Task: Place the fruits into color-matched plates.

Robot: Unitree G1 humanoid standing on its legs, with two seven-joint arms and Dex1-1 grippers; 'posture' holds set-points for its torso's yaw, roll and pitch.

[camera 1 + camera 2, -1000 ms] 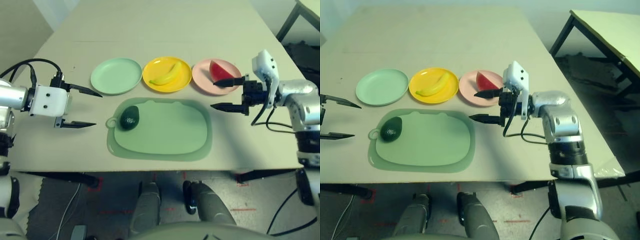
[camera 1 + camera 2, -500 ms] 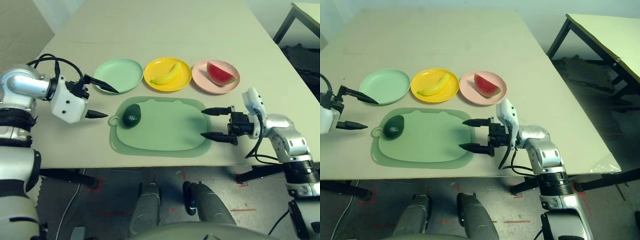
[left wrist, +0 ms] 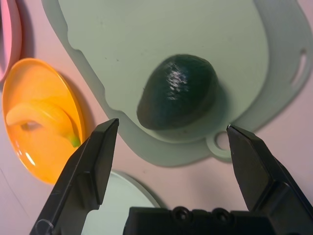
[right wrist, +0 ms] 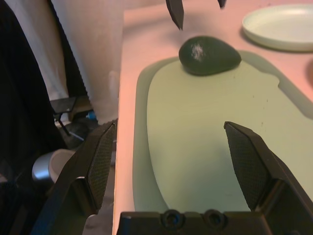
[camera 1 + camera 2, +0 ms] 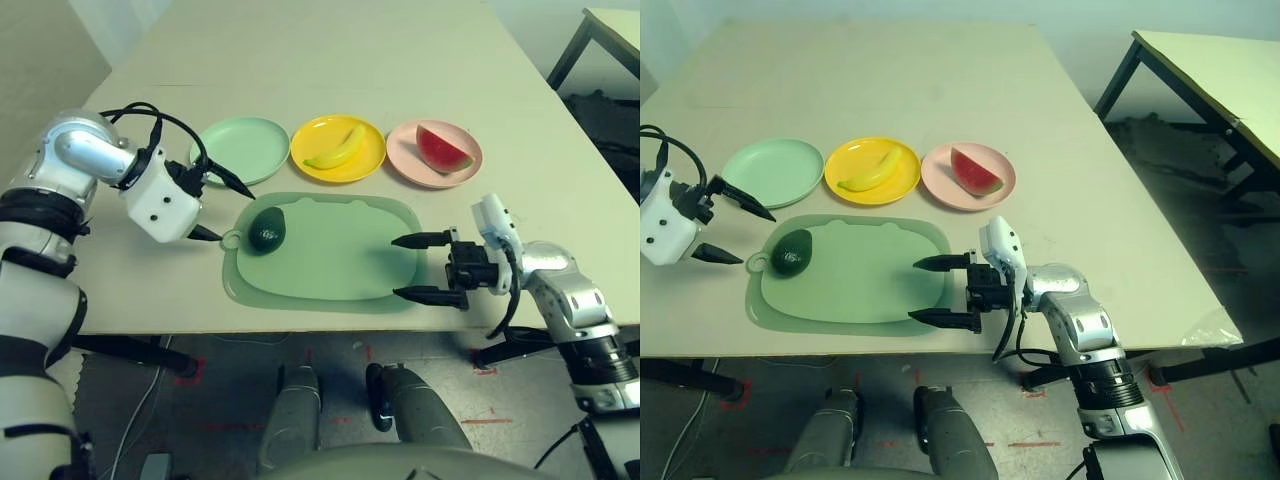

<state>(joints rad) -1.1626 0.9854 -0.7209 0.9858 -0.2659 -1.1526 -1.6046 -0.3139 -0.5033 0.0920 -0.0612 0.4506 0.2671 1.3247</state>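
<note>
The left tool (image 5: 222,210) is now sitting closer to the avocado (image 5: 267,230) than a moment ago, its fingers spread wide and holding nothing, so the last fruit is probably the one being gone after. The right tool (image 5: 932,291) is also gaping empty, hanging over the mat (image 5: 330,250) on the avocado's right, having drawn in from beside the watermelon (image 5: 442,152). That wedge is lying on the pink plate (image 5: 940,184), beyond the avocado and to its right; the banana (image 5: 336,148) is resting on the yellow plate (image 5: 320,122), nearer the avocado. Both look finished. The green plate (image 5: 240,145) is waiting bare behind the avocado, its near edge partly hidden by the left tool. The avocado's underside is staying out of sight.
</note>
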